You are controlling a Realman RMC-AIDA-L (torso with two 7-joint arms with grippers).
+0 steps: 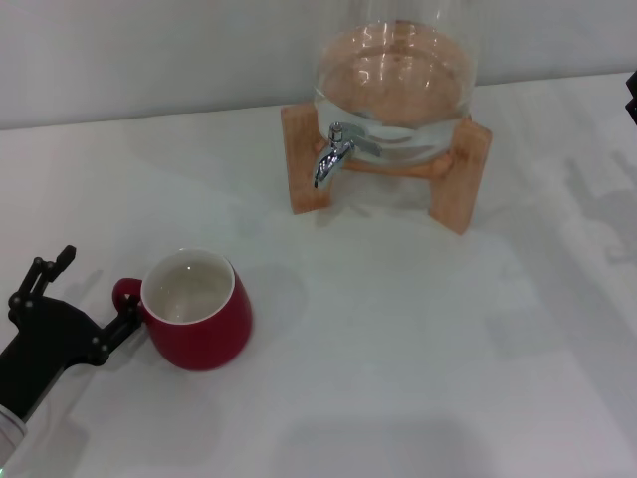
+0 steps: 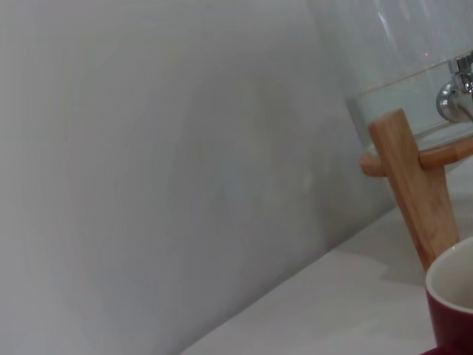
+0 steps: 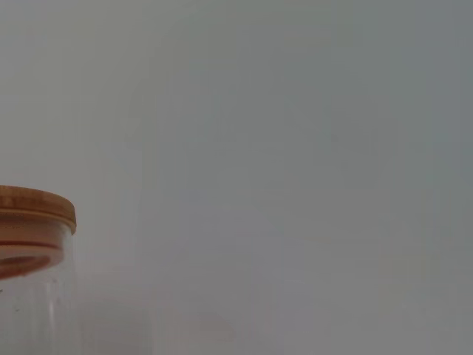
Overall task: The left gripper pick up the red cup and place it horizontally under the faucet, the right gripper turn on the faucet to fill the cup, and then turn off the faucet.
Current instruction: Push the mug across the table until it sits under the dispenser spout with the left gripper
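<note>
The red cup (image 1: 204, 324) stands upright on the white table at the front left, white inside showing, its loop handle pointing toward my left gripper (image 1: 97, 287). That gripper is open: one black finger lies just under the handle and the other is spread well away from it. In the left wrist view the cup's rim (image 2: 452, 285) shows at the corner. The chrome faucet (image 1: 333, 154) sticks out of the glass jar (image 1: 393, 80) at the back centre, and part of the faucet (image 2: 458, 92) shows in the left wrist view. Only a dark sliver of my right gripper (image 1: 631, 95) shows at the right edge.
The jar sits on a wooden stand (image 1: 463, 179) whose legs flank the faucet; one stand leg (image 2: 414, 185) rises close to the cup in the left wrist view. The jar's wooden lid (image 3: 33, 207) shows in the right wrist view. A pale wall runs behind the table.
</note>
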